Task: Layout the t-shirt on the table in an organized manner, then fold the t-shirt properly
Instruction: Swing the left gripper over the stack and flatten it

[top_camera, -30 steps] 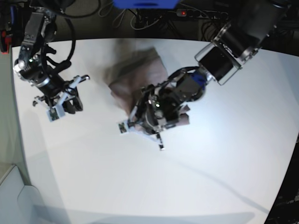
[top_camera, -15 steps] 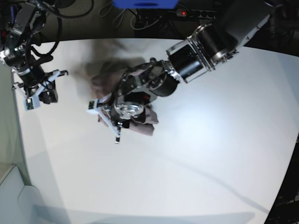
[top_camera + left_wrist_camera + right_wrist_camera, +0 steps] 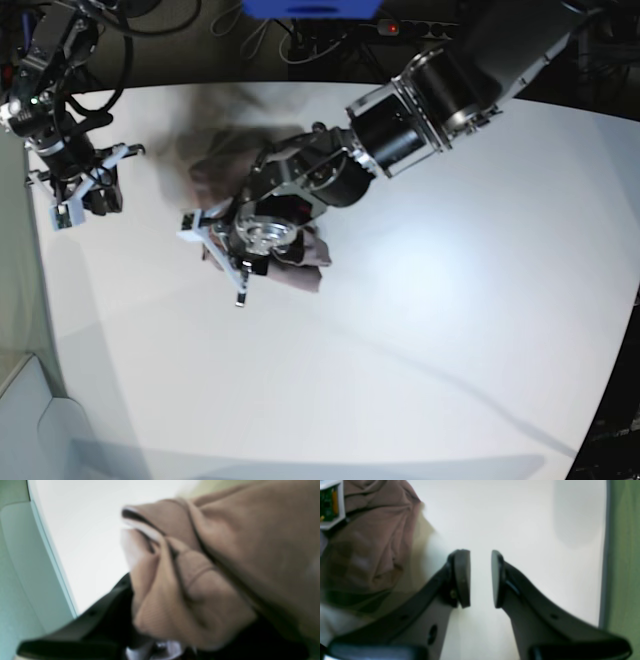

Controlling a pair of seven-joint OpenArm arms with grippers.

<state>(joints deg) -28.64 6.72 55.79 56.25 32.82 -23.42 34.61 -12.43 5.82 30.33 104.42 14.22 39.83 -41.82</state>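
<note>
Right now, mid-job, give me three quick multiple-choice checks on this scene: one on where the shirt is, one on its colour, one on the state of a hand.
1. Where does the t-shirt lie on the table?
A. Bunched in the far-left part, in the base view
B. Spread flat at the near-right edge
C. Hanging off the right side

2. What colour is the t-shirt?
A. Navy blue
B. Dusty mauve-pink
C. Bright yellow

3. What is the state of the right hand?
A. Clamped on a sleeve
B. Open, with nothing between its pads
C. Shut tight on the collar

Answers:
1. A: the base view shows a crumpled heap there, partly under the left hand.
2. B: both wrist views show pinkish-brown cloth.
3. B: the right wrist view shows bare table through the gap, with the cloth off to one side.
</note>
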